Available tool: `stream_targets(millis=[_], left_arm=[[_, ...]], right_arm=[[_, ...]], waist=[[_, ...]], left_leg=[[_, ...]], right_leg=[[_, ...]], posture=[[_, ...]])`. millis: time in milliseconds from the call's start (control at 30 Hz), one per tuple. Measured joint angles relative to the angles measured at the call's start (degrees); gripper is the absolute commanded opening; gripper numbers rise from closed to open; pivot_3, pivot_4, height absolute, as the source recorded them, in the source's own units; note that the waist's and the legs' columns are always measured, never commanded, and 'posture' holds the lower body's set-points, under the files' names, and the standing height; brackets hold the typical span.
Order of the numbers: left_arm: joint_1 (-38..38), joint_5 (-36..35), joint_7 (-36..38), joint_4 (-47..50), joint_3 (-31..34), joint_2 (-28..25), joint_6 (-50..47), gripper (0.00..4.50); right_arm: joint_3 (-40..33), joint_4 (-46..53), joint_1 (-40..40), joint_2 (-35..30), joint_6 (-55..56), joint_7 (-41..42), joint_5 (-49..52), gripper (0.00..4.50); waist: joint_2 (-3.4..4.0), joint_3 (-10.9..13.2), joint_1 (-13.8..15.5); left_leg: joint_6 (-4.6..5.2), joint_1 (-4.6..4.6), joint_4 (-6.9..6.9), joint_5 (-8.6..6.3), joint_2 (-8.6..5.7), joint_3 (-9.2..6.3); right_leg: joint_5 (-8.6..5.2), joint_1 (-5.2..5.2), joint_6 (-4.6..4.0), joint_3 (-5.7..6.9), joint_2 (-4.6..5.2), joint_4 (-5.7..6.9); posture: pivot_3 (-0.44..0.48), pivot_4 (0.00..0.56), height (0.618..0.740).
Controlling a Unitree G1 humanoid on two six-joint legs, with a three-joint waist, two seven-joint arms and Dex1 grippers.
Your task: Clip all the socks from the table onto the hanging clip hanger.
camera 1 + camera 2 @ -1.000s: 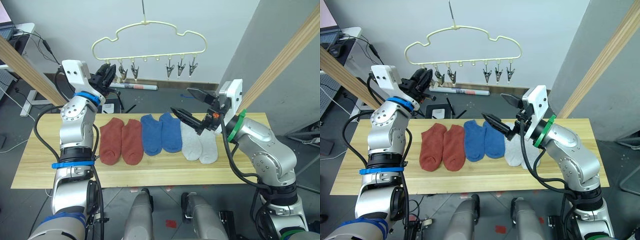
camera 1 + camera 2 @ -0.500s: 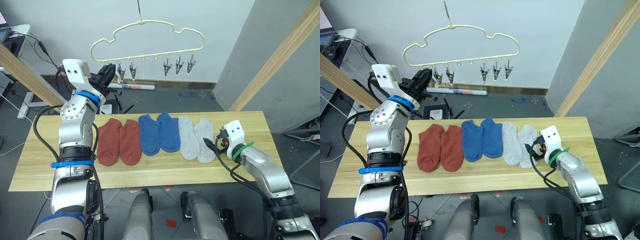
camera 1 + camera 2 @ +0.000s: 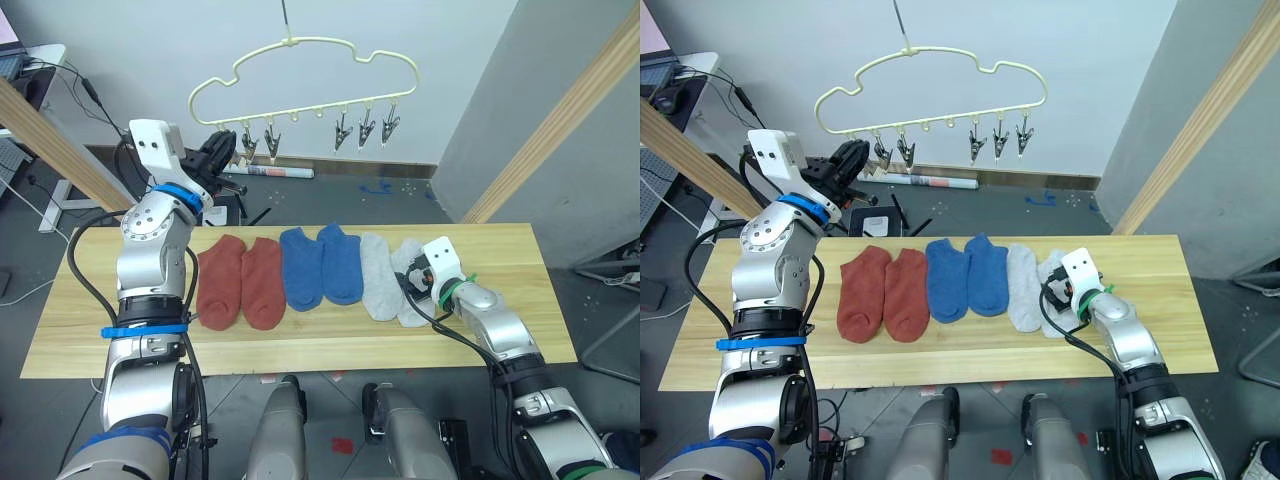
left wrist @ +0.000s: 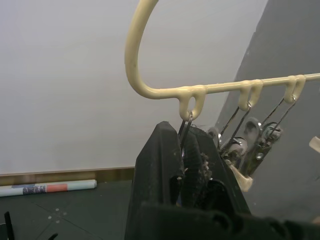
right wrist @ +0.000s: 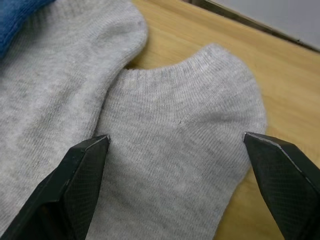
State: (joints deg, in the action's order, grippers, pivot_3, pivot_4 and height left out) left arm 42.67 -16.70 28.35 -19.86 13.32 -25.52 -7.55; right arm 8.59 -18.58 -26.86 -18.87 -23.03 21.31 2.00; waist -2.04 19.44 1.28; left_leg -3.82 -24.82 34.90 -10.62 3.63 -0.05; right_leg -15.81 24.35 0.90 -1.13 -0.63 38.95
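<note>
Matt ribbed-knit grey sock [image 5: 175, 150] on grained pale wood table [image 5: 280, 80] — glossy cream hanger [image 4: 150, 60], metal clips [image 4: 250, 135].

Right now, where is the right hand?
In the left eye view the right hand is low over the table's right part, open astride the outermost grey sock, beside its grey twin.

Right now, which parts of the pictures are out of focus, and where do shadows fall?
In the left wrist view, the left gripper is close and blurred, while the clip hanger is sharper. In the right wrist view, the grey sock shows crisp knit, with a soft shadow beside it. In the left eye view, the light is even on the table.
</note>
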Motion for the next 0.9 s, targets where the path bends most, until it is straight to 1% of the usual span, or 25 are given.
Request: stream_targets(millis=[67,267,400,433,533,633,733,800,867,900], left_arm=[[-0.4,0.0,0.0,0.6,0.0,0.0,-0.4,0.00],[-2.1,-0.3,-0.1,3.6,0.3,-0.7,-1.9,0.00],[-3.3,-1.0,-0.2,5.1,0.6,-1.2,-2.6,0.00],[-3.6,-1.2,-0.1,5.7,0.6,-1.2,-3.1,0.00],[-3.7,-4.2,-0.1,7.3,1.4,-1.1,-7.3,0.00],[-4.0,-12.9,-0.5,9.5,6.0,-0.8,-18.0,0.00],[-4.1,-22.0,-1.4,11.2,9.1,-0.3,-29.2,0.00],[-4.1,-27.5,-2.0,11.4,11.4,0.0,-35.8,0.00],[-3.9,-33.7,-3.5,11.3,14.3,0.0,-42.5,0.00],[-3.4,-37.1,-4.9,11.0,15.7,0.1,-46.0,0.00]], right_arm=[[0.0,0.0,0.0,0.1,-0.3,0.7,-0.1,3.86],[-0.3,2.8,1.8,0.1,-2.4,3.6,0.1,1.70],[-3.6,4.8,4.1,0.6,-4.9,5.0,3.4,0.23],[-4.2,5.4,4.9,0.5,-5.0,5.5,3.9,0.01],[-4.3,8.8,7.9,-2.2,-4.6,7.2,3.8,0.01],[-5.2,18.4,11.0,-6.4,-8.4,10.0,5.4,0.01],[-6.6,29.5,10.0,-7.9,-15.4,11.9,9.7,0.01],[-8.0,35.4,8.1,-6.3,-22.6,12.4,15.3,0.01],[-10.5,39.7,4.7,-0.3,-32.5,11.2,23.1,0.01],[-11.2,41.3,2.1,3.9,-37.6,9.9,27.2,0.01]], waist=[[0.00,0.0,0.0],[0.00,0.0,0.2],[0.00,0.0,0.2],[0.00,0.0,0.2],[0.01,0.0,0.2],[0.06,0.0,-0.3],[0.07,0.0,-1.0],[0.07,0.0,-1.3],[0.07,0.0,-1.6],[0.08,0.1,-1.7]], left_leg=[[0.00,0.01,0.00,0.00,0.02,-0.04],[0.00,0.02,0.01,0.00,-0.01,-0.06],[0.00,0.06,0.02,0.00,0.00,-0.09],[-0.01,0.06,0.02,0.00,0.00,-0.10],[0.00,0.05,0.02,0.00,-0.02,-0.10],[0.00,0.05,0.02,0.00,0.00,-0.02],[-0.02,0.09,0.02,0.01,0.10,-0.11],[-0.05,0.12,0.01,0.03,0.20,-0.22],[-0.25,0.13,-0.01,0.14,0.32,-0.31],[-0.28,0.12,-0.03,0.16,0.37,-0.44]], right_leg=[[0.00,-0.02,0.00,0.03,-0.02,0.01],[0.00,-0.08,0.00,0.04,0.01,-0.01],[0.00,-0.14,0.00,0.07,0.02,0.00],[0.00,-0.15,0.00,0.07,0.02,0.00],[0.00,-0.13,0.00,0.06,0.03,-0.01],[0.00,-0.10,0.01,-0.01,0.06,-0.02],[0.00,-0.10,0.01,0.03,0.05,0.04],[0.00,-0.11,0.01,0.10,-0.01,0.07],[0.00,-0.10,0.01,0.13,-0.09,0.10],[0.00,-0.10,0.00,0.13,-0.12,0.12]], posture=[[0.137,0.367,0.740],[0.146,0.367,0.740],[0.145,0.364,0.740],[0.145,0.364,0.740],[0.138,0.359,0.740],[0.133,0.355,0.740],[0.128,0.358,0.740],[0.129,0.356,0.740],[0.135,0.359,0.740],[0.135,0.359,0.740]])
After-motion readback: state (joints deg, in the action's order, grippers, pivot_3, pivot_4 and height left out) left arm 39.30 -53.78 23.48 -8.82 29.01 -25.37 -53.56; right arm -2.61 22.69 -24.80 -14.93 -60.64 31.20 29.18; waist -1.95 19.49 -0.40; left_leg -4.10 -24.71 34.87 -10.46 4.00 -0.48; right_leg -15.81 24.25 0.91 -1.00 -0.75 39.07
